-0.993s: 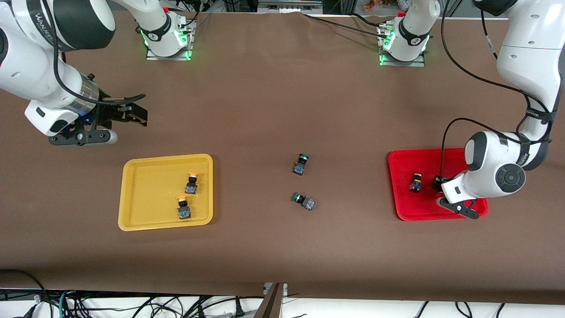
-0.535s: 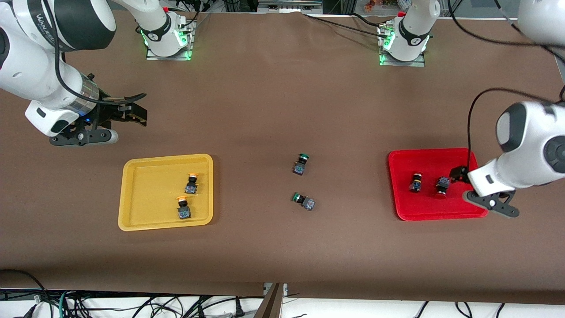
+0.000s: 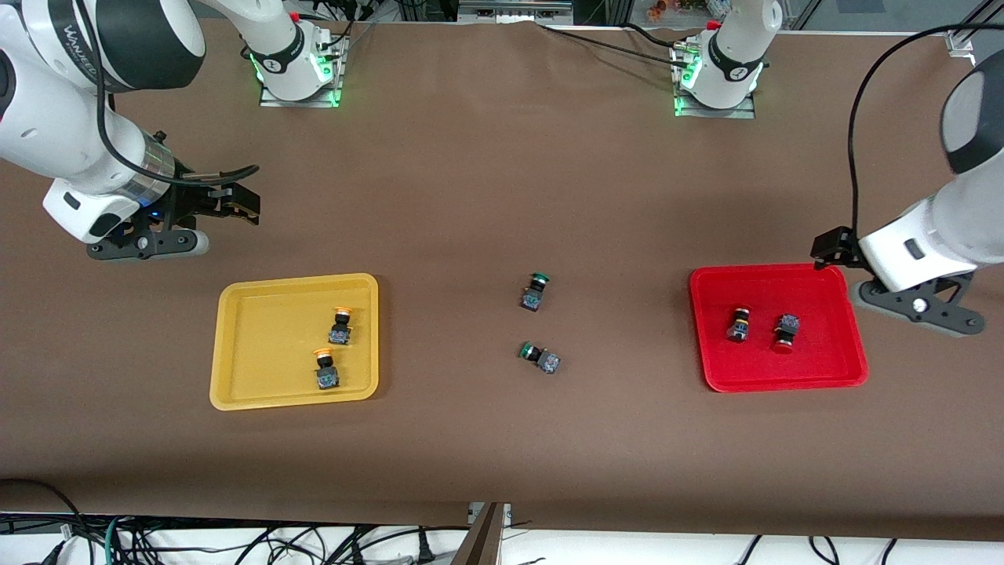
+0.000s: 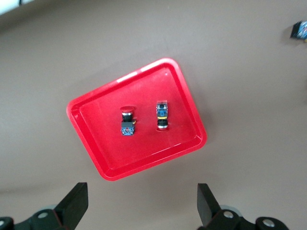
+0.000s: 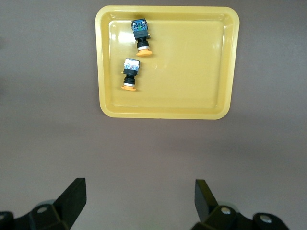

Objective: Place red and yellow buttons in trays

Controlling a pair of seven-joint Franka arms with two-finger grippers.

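The yellow tray (image 3: 267, 345) holds two yellow buttons (image 3: 340, 325) (image 3: 325, 370). The red tray (image 3: 823, 345) holds two red buttons (image 3: 738, 324) (image 3: 784, 331). My left gripper (image 3: 833, 247) is open and empty, up over the bare table just off the red tray's corner. Its wrist view shows the red tray (image 4: 144, 153) with both red buttons (image 4: 127, 122) (image 4: 162, 116) and the open left gripper (image 4: 141, 211). My right gripper (image 3: 239, 205) waits open and empty over bare table beside the yellow tray. Its wrist view shows the yellow tray (image 5: 192, 67), both yellow buttons (image 5: 141, 36) (image 5: 130, 74) and the open right gripper (image 5: 139, 203).
Two green-capped switches (image 3: 534, 291) (image 3: 540, 357) lie on the brown table between the trays. One of them shows at the edge of the left wrist view (image 4: 300, 30). The arm bases stand along the table's edge away from the front camera.
My left gripper has lifted out of the red tray and moved off past its corner, leaving a second red button lying in the tray. The right arm has not moved.
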